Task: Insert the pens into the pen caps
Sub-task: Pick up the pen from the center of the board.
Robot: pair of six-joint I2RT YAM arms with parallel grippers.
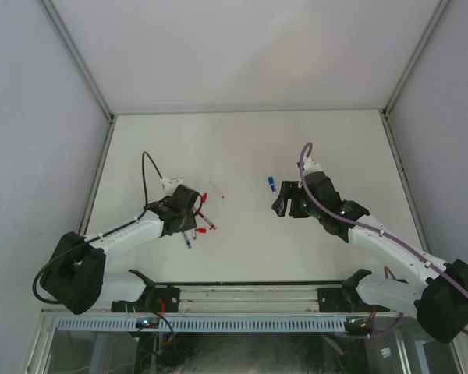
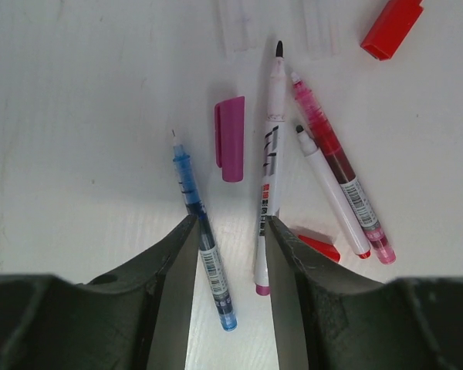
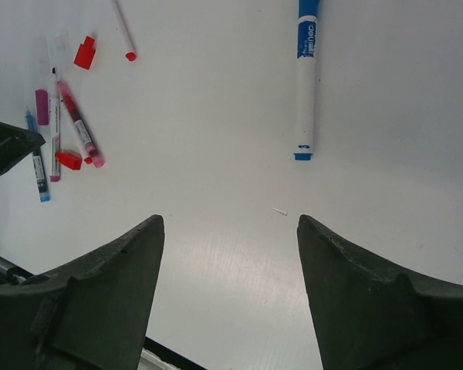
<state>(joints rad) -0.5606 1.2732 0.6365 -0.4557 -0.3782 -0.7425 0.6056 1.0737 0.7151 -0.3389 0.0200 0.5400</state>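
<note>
The left gripper hangs low over the cluster, jaws apart and clamped on nothing, its fingers straddling the tail ends of the blue pen and the magenta-tailed pen, probably to pick one for capping. The magenta cap lies between them, with the red pen and a red cap just to the right. Further right the blue marker lies alone, and the right gripper hovers short of it, jaws wide and empty, seemingly lined up to take it

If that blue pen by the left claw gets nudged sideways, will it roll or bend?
Probably rolls: the blue pen is a thin round barrel lying flat on the smooth table. It looks like rigid plastic, so likely stiff and light.
</note>
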